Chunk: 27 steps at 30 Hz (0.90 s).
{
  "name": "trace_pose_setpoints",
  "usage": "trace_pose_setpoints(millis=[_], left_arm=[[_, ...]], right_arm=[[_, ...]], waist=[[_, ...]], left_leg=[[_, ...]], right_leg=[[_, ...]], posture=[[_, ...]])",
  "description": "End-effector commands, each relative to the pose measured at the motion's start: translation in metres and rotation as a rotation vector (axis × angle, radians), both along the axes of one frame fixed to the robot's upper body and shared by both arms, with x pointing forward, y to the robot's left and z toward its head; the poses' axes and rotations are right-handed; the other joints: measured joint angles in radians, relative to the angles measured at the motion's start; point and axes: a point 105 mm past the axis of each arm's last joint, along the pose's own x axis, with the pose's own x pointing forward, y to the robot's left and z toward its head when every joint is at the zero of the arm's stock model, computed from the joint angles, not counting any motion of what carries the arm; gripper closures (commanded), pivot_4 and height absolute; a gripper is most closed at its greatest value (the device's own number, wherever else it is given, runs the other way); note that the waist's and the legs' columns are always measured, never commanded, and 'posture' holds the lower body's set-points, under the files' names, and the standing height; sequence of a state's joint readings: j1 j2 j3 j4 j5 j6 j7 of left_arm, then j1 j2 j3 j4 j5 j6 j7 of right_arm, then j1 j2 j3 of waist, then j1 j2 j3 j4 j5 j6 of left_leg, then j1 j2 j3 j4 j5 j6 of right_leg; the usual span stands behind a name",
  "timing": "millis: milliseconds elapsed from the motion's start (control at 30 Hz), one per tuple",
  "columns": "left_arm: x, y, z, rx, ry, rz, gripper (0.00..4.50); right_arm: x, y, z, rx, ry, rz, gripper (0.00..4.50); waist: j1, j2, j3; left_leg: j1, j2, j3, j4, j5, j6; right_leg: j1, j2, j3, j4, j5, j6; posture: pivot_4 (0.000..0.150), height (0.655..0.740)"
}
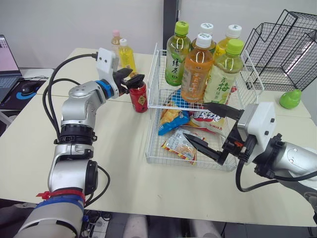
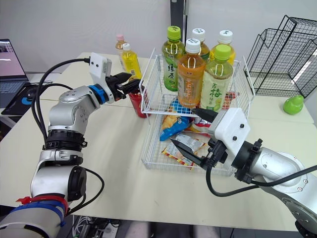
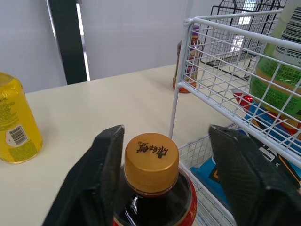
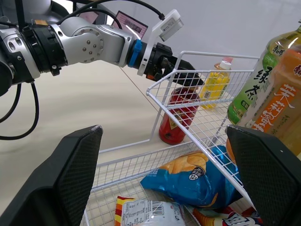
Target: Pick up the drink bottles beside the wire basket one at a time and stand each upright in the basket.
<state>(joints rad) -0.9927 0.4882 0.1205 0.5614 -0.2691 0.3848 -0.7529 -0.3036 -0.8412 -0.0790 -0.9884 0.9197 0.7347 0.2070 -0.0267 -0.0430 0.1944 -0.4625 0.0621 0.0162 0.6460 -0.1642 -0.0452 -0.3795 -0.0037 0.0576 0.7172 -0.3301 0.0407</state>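
A dark drink bottle (image 1: 139, 97) with a red label and a gold cap (image 3: 151, 157) stands upright on the table just left of the white wire basket (image 1: 168, 162). My left gripper (image 1: 132, 80) is open around the bottle's neck: one finger (image 3: 101, 160) is close to the cap, while the other finger (image 3: 240, 165) stands well clear of it. My right gripper (image 1: 195, 120) hangs open over the front of the basket, above snack packets (image 1: 179, 144), and holds nothing. Several tea bottles (image 1: 196, 69) stand upright at the back of the basket.
A yellow bottle (image 1: 126, 55) and a pink-capped bottle (image 1: 116, 39) stand on the table behind my left gripper. A black wire rack (image 1: 287, 44) and a green pear-shaped object (image 1: 290, 99) sit at the back right. A laptop (image 1: 6, 59) and a mouse (image 1: 29, 87) lie at the far left.
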Motion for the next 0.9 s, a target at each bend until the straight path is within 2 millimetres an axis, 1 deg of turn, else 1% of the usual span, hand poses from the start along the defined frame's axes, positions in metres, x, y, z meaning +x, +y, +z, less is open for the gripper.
trace_pose_setpoints(millis=[33, 200, 367, 467, 533, 633, 800, 867, 900], left_arm=[[-0.003, -0.005, 0.019, -0.002, -0.064, -0.023, 2.83], [-0.005, -0.006, 0.019, -0.002, -0.070, -0.038, 4.45], [-0.011, -0.003, 0.025, 0.006, -0.082, -0.053, 4.48], [-0.020, 0.004, 0.034, 0.024, -0.094, -0.083, 4.48], [-0.031, 0.011, 0.046, 0.051, -0.101, -0.119, 4.48], [-0.040, 0.017, 0.059, 0.064, -0.100, -0.148, 4.48], [-0.063, 0.026, 0.101, 0.072, -0.107, -0.229, 4.48], [-0.067, 0.030, 0.114, 0.069, -0.112, -0.239, 4.48], [-0.068, 0.032, 0.116, 0.067, -0.112, -0.240, 4.48]], right_arm=[[-0.006, 0.001, 0.008, 0.008, -0.057, -0.006, 0.00], [-0.005, -0.001, 0.008, 0.010, -0.062, -0.019, 0.00], [-0.005, -0.003, 0.008, 0.009, -0.067, -0.029, 0.00], [-0.007, -0.006, 0.010, 0.012, -0.075, -0.036, 0.00], [-0.009, -0.009, 0.011, 0.012, -0.076, -0.037, 0.00], [-0.012, -0.014, 0.011, 0.002, -0.077, -0.039, 0.00], [-0.016, -0.030, 0.018, -0.005, -0.115, -0.065, 0.00], [-0.017, -0.035, 0.020, -0.006, -0.119, -0.066, 0.00], [-0.017, -0.036, 0.020, -0.006, -0.120, -0.065, 0.00]], waist=[[0.000, 0.000, 0.000], [0.000, 0.000, 0.000], [0.000, 0.000, 0.000], [-0.001, 0.000, 0.000], [-0.002, 0.000, 0.000], [-0.002, 0.000, 0.000], [0.001, 0.000, 0.000], [0.002, 0.000, 0.000], [0.002, 0.000, 0.000]], left_leg=[[0.000, 0.000, 0.000, 0.000, 0.000, 0.000], [0.000, 0.000, 0.000, 0.000, 0.000, 0.000], [0.000, 0.000, 0.000, 0.000, 0.000, 0.000], [0.000, 0.000, 0.000, 0.000, 0.000, 0.000], [0.000, 0.000, 0.000, 0.000, 0.000, 0.000], [0.000, 0.000, 0.000, -0.001, 0.000, 0.000], [0.000, 0.000, -0.001, 0.000, 0.000, 0.000], [-0.001, 0.000, -0.002, 0.000, 0.000, 0.000], [-0.001, 0.000, -0.002, 0.000, 0.000, 0.000]], right_leg=[[0.000, 0.000, 0.000, 0.000, 0.000, 0.000], [0.000, 0.000, 0.000, 0.000, 0.000, 0.000], [0.000, 0.000, 0.000, 0.000, 0.000, 0.000], [0.000, 0.000, 0.000, 0.000, 0.000, 0.000], [0.000, 0.000, 0.000, 0.000, 0.000, 0.000], [0.000, 0.000, 0.000, 0.000, 0.000, 0.000], [0.000, 0.000, -0.001, 0.000, 0.000, 0.000], [0.001, 0.000, -0.002, -0.001, 0.000, 0.000], [0.001, 0.000, -0.002, -0.002, 0.000, 0.000]], posture=[[0.150, 0.7134], [0.150, 0.7134], [0.150, 0.7134], [0.150, 0.7134], [0.150, 0.7134], [0.150, 0.7134], [0.150, 0.7134], [0.150, 0.7134], [0.150, 0.7134]])
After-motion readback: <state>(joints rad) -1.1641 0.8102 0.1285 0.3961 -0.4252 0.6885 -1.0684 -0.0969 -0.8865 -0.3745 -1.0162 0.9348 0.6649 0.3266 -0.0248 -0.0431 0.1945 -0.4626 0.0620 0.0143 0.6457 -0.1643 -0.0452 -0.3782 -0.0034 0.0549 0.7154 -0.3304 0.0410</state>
